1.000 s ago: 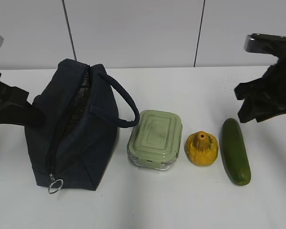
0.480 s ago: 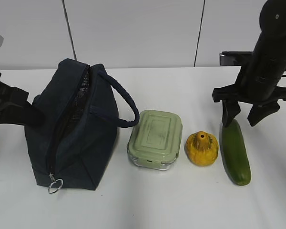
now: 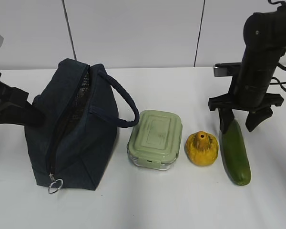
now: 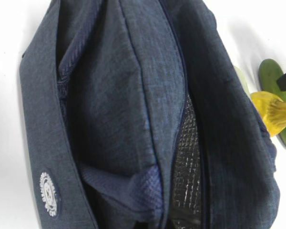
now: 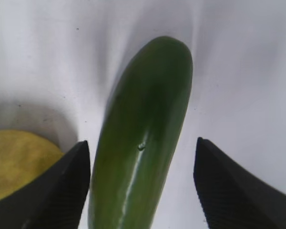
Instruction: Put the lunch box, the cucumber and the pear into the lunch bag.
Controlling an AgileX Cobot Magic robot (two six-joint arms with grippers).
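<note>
Right pincer (image 3: 241, 122) has descended astride the cucumber (image 3: 236, 152)

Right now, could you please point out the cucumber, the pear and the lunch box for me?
cucumber (image 3: 237, 155), exterior view, middle of its body.
pear (image 3: 201, 148), exterior view, its yellow top.
lunch box (image 3: 155, 133), exterior view, centre of its green lid.
</note>
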